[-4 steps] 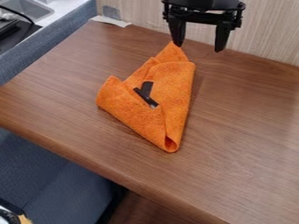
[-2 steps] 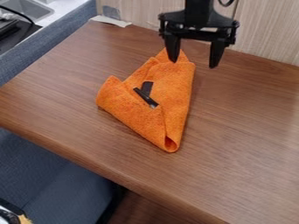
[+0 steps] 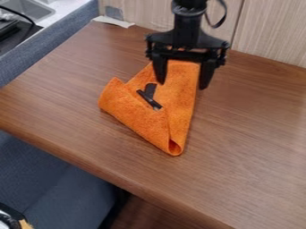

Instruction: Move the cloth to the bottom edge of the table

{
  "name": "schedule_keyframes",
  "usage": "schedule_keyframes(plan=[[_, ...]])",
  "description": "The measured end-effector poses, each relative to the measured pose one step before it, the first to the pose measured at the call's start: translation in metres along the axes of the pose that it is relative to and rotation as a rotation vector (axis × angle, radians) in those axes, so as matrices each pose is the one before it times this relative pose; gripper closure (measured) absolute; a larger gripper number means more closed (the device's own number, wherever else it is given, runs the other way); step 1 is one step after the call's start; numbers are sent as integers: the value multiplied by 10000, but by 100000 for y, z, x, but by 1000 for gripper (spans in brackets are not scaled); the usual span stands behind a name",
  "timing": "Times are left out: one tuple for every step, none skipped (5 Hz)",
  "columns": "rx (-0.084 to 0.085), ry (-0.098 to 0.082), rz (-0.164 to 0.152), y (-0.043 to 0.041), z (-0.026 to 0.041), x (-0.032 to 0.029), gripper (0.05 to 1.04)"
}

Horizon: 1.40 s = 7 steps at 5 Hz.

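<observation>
My gripper (image 3: 182, 86) hangs open over the upper part of the cloth, its two fingers apart, one in front of the cloth and the other at its right edge. Whether the fingertips touch the cloth I cannot tell. The orange cloth (image 3: 173, 100) lies folded in a rough triangle on the brown wooden table (image 3: 251, 134), with a rolled corner pointing down toward the front. Two short black strips lie across its middle. The gripper covers the cloth's top corner.
A pale wall (image 3: 272, 36) runs along the table's back edge. At the upper left, past a blue-grey padded edge (image 3: 53, 40), are a sink (image 3: 27, 8) and a black object. Blue-grey fabric (image 3: 53, 183) lies below the table's front edge.
The gripper has come down and slightly left, from above the cloth's top corner to over its upper part, fingers still apart. The cloth has not moved.
</observation>
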<state>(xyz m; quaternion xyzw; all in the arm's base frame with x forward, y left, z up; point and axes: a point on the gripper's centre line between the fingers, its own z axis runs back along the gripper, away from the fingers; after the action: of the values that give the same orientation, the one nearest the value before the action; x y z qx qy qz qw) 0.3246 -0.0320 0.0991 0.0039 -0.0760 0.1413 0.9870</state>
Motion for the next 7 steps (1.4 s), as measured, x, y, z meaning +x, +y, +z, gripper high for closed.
schedule_keyframes(plan=[[332,453,650,1871,-1504,-1862,84],[5,107,541,1190,-925,-240,84],[172,442,147,666,-1700,28,130],[226,228,43,33,-798,342,421],[3,-21,-8,-118,7,78,709],[-7,-14,0,-11,0,21,912],[-8,-14,0,-54,3,2,1016]])
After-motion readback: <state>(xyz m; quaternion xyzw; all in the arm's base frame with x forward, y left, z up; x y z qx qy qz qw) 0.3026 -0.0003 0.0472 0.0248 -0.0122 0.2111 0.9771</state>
